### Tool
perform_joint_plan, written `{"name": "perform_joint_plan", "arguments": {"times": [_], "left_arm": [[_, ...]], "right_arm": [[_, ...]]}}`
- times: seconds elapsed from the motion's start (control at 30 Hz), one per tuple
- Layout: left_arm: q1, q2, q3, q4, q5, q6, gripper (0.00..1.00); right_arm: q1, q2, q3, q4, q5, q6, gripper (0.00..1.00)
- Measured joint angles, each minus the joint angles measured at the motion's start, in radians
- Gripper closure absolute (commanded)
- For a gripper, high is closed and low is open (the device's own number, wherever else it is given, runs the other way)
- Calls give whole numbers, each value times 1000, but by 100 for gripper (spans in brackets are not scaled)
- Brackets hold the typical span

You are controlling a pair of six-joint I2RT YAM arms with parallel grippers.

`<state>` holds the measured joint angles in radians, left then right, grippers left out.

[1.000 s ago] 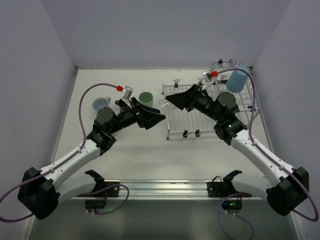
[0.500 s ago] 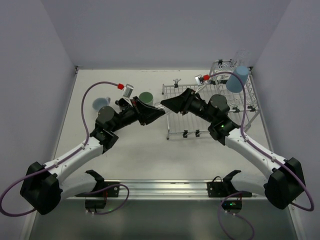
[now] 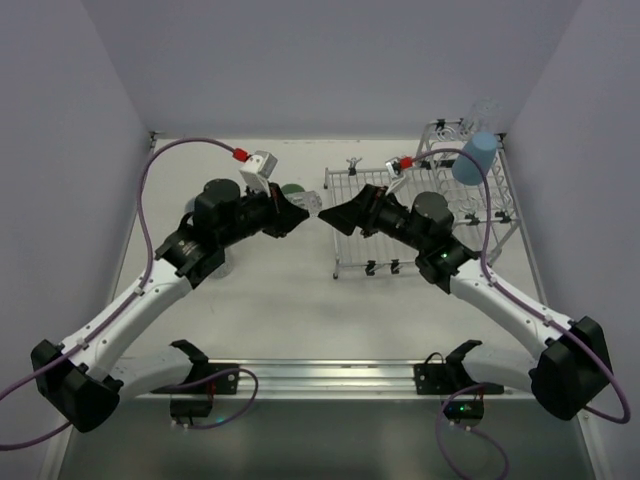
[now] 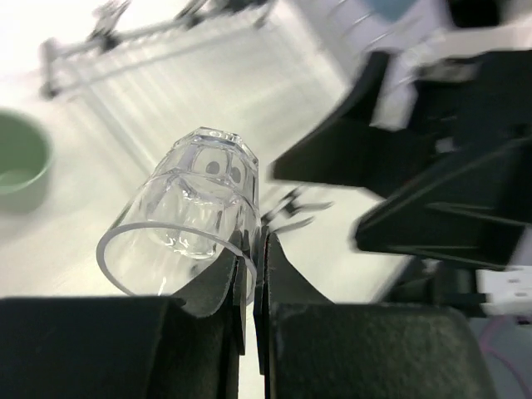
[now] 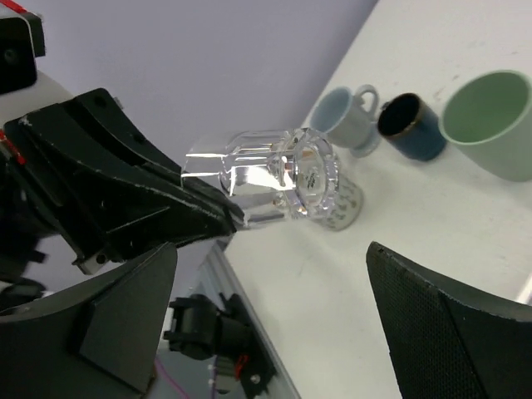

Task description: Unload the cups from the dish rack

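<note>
A clear glass [image 4: 199, 199] hangs on its side in the air, its rim pinched between my left gripper's [image 4: 249, 249] shut fingers. From above, the glass [image 3: 313, 205] lies between my left gripper [image 3: 303, 208] and my right gripper [image 3: 335, 213], left of the dish rack [image 3: 400, 205]. My right gripper [image 5: 270, 249] stands wide open, and the glass [image 5: 274, 179] floats just past its fingertips, untouched. A light blue tumbler [image 3: 474, 158] sits upside down on the rack's raised part. On the table stand a pale green tumbler [image 5: 490, 125], a dark blue mug [image 5: 411, 125] and a pale handled cup [image 5: 345, 116].
The green tumbler [image 3: 291, 188] peeks out behind my left wrist. Something faint and see-through [image 3: 487, 108] tops the rack's far corner. White walls close in the table on three sides. A metal rail [image 3: 320, 372] runs along the near edge.
My right gripper has opened and let go of the clear glass. My left gripper has shut on its rim, and the left arm has moved slightly toward the back.
</note>
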<state>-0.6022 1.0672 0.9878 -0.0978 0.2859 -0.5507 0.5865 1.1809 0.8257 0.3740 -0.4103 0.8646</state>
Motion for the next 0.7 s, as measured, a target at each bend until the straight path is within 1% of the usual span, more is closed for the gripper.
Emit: {"name": "perform_joint_plan", "arguments": {"times": [0.07,0.13,0.27,0.33,0.5,0.7], "left_arm": [[0,26,62,-177,-81,58,100],[0,56,87,-322,-146,98,100],[0,150,92,-552,-261,147,100],[0,214,92,-639,-320,161,100],[0,324,92,-764,-431,187,100],[-3,435,93,-781,-468,224,100]], "right_arm": [[1,-27,-10,-51,33,-43,1],[1,-67,-21,-107,73,-87,1],[0,-146,-37,-189,139,-157,1],[1,-182,-51,-212,160,-180,1],[1,-256,-85,-262,193,-224,1],[1,-276,-92,-287,211,-248,1]]}}
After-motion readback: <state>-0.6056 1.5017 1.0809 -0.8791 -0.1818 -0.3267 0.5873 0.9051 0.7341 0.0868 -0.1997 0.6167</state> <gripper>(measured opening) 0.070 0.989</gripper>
